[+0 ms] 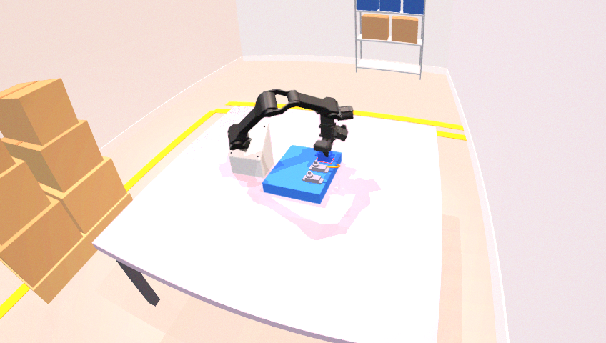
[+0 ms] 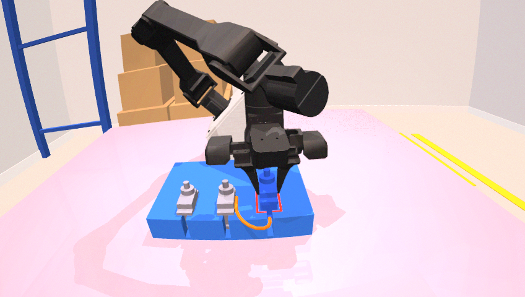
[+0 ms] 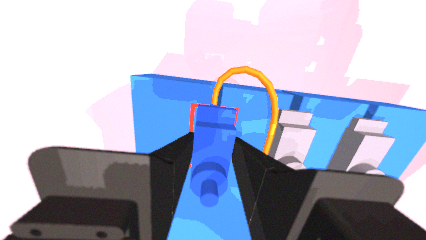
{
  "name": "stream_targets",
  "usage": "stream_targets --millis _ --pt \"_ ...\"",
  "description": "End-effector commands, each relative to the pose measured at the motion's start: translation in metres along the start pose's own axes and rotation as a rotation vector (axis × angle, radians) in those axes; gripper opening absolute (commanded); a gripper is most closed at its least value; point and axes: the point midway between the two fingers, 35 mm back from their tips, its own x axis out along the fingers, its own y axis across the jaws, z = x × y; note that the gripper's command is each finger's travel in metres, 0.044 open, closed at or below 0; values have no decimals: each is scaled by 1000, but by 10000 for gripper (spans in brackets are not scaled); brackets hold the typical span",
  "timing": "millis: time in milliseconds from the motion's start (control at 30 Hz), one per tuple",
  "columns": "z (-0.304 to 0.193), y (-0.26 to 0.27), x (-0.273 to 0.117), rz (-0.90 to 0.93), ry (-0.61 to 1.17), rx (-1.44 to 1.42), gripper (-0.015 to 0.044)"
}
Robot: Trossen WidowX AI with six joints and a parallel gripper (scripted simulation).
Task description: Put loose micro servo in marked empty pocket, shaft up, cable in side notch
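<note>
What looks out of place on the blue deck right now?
Only the orange cable: it loops out over the deck's front edge from the pocket's side notch. The blue servo, gripped by the claw, sits upright in the red-outlined pocket.

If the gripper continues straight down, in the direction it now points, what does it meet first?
Probably the blue deck. The gripper is shut on the blue servo, whose lower end stands in the red-marked pocket, so the servo would bottom out there first. How deep it sits is unclear.
</note>
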Motion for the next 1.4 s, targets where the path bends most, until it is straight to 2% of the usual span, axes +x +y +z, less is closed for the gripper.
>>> stream_targets --millis 0,567,800,900,1000,1167,1367 --pt "-1 0 4 -6 -4 -8 0" --pt "-1 0 21 -7 -4 -8 0" --pt "-1 0 19 -7 -4 -8 184" --pt "0 0 12 -6 -4 -8 187" --pt "-3 0 -13 -5 -4 -8 187" --pt "-8 0 -16 -5 -4 -8 187" --pt "-53 6 -48 3 -6 -20 345"
